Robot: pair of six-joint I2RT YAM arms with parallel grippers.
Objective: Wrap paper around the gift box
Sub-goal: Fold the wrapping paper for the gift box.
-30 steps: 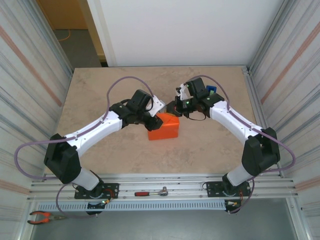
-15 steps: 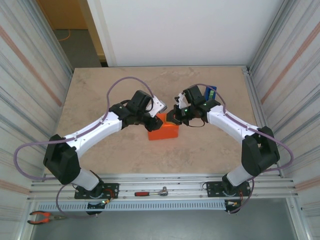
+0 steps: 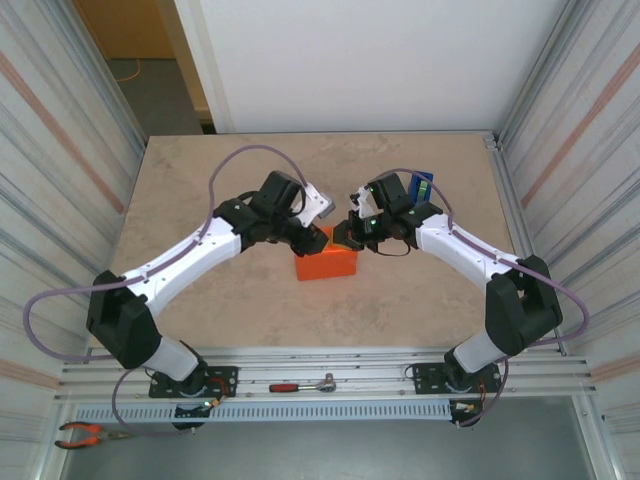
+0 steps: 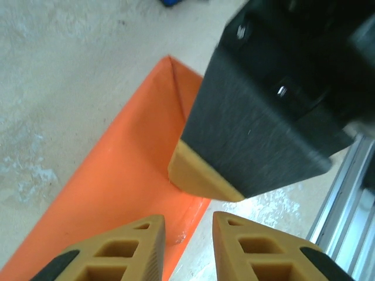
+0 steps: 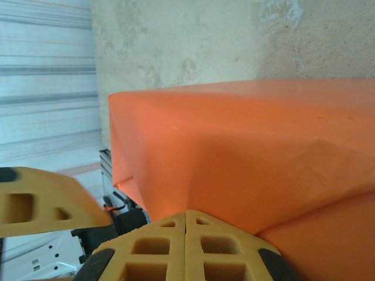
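Beige stone surface, centre frame: we see 1 small orange paper-skinned gift box, the right gripper closed and pressing its fold, the left gripper slightly open beside it.

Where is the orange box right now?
In the top view, the box sits in the middle of the table, under the left pincer and right pincer, which meet over its far edge.

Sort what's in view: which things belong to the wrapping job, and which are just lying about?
Job: box, paper, probably the blue tape dispenser.
Lying about: ratchet, pliers.
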